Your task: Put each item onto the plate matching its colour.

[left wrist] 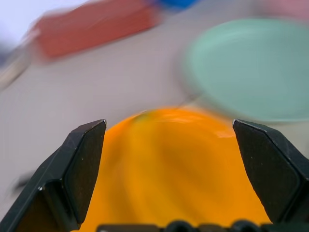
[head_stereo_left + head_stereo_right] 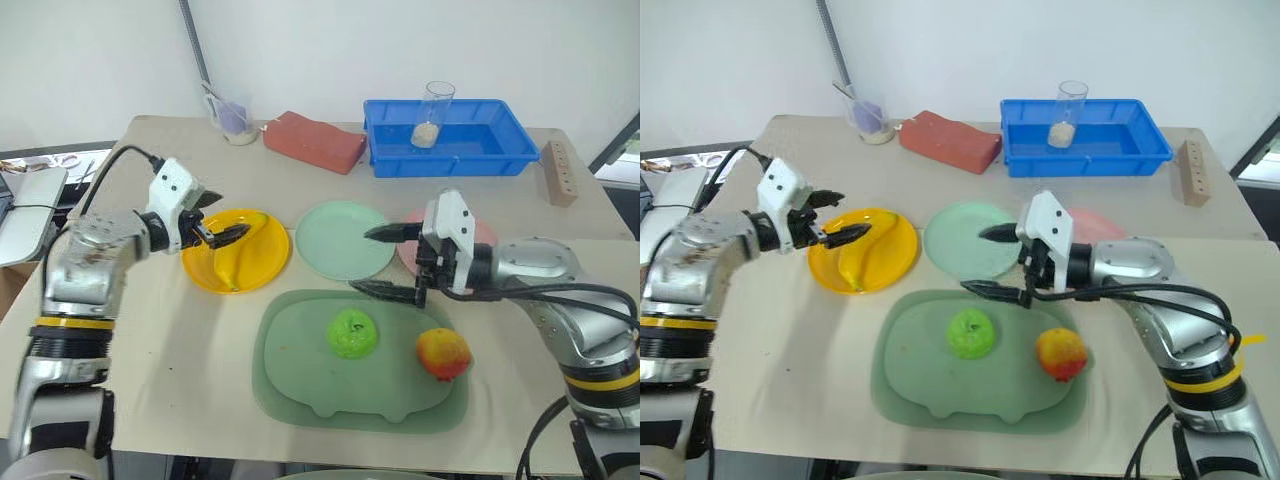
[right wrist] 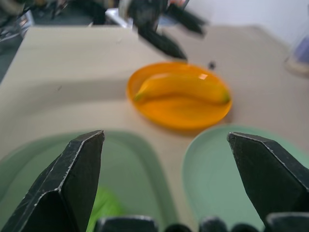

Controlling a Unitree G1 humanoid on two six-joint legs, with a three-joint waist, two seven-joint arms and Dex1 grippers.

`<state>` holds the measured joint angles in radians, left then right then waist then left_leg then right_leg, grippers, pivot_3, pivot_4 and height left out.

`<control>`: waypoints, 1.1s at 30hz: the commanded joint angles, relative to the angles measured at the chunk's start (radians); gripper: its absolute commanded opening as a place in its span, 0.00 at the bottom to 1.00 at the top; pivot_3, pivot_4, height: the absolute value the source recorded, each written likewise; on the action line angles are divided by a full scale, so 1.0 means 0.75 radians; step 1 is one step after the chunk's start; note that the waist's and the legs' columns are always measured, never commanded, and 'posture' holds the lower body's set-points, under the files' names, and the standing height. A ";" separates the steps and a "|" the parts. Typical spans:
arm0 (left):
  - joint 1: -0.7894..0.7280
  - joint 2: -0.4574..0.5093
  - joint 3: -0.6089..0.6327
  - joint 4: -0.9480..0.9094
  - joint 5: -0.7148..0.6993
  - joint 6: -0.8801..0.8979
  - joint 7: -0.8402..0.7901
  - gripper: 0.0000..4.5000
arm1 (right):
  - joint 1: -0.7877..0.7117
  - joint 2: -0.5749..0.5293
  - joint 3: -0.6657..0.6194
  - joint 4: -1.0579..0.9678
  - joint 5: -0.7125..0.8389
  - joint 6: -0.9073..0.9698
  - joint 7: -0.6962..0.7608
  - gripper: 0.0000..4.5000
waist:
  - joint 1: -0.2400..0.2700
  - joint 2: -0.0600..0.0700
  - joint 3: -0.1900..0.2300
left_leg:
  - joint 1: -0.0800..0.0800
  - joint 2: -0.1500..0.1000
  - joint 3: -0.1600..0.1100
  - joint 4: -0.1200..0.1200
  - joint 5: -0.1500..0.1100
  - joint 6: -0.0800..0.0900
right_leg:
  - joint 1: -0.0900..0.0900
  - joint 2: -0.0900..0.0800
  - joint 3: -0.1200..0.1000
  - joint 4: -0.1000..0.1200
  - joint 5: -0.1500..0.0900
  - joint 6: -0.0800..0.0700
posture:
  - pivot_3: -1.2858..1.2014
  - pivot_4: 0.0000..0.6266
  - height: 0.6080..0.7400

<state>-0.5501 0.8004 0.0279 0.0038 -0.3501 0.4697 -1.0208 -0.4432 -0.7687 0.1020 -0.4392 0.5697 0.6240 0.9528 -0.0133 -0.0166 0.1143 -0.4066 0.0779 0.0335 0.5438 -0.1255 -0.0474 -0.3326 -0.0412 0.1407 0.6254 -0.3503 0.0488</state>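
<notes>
Two black gripper fingers (image 3: 72, 183) of the right gripper (image 3: 166, 181) stand wide apart with nothing between them. Ahead of them a long curved yellow toy banana (image 3: 186, 88) lies on a round yellow plastic plate (image 3: 169, 112). Nearer, a pale mint green round plate (image 3: 215, 169) sits beside a sage green tray (image 3: 140, 169). Beyond the yellow plate hangs the left gripper (image 3: 174, 29), blurred.
</notes>
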 commanded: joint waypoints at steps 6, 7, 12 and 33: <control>0.268 0.027 -0.085 -0.501 -0.190 -0.182 -0.373 0.99 | 0.067 -0.087 0.057 -0.045 -0.017 -0.021 0.173 1.00 | -0.002 0.002 -0.001 | 0.001 0.001 0.000 0.001 0.000 0.000 | 0.001 0.000 0.000 0.000 0.000 -0.001 | 0.52 0.24 1.00; 0.291 0.012 -0.115 -0.531 -0.187 -0.192 -0.377 0.99 | 0.076 -0.097 0.055 -0.048 -0.017 -0.025 0.185 1.00 | -0.002 0.002 -0.001 | 0.001 0.001 0.000 0.001 0.000 0.000 | 0.001 0.000 0.000 0.000 0.000 -0.001 | 0.52 0.24 1.00; 0.328 -0.083 -0.317 -0.478 -0.055 -0.353 -0.417 0.99 | 0.146 -0.177 -0.015 -0.125 -0.005 -0.026 0.218 1.00 | 0.010 0.002 -0.001 | 0.000 0.001 0.000 0.006 -0.001 0.001 | 0.003 0.000 0.000 -0.001 -0.001 -0.001 | 0.52 0.24 1.00; 0.096 -0.436 -0.573 0.060 0.231 -0.697 -0.399 0.99 | 0.519 -0.362 -0.568 -0.555 0.397 0.325 -0.086 1.00 | -0.002 -0.002 0.001 | 0.000 0.000 -0.001 0.017 -0.009 0.016 | 0.017 0.000 0.000 -0.002 -0.001 0.000 | 0.52 0.24 1.00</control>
<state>-0.4621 0.4766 -0.3987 0.0467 -0.1805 -0.0420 -1.3141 -0.0536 -1.0301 -0.2793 -0.8250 0.8331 0.8562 0.9027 -0.0148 -0.0183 0.1154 -0.4063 0.0781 0.0324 0.5566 -0.1326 -0.0356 -0.3194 -0.0411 0.1405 0.6234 -0.3515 0.0492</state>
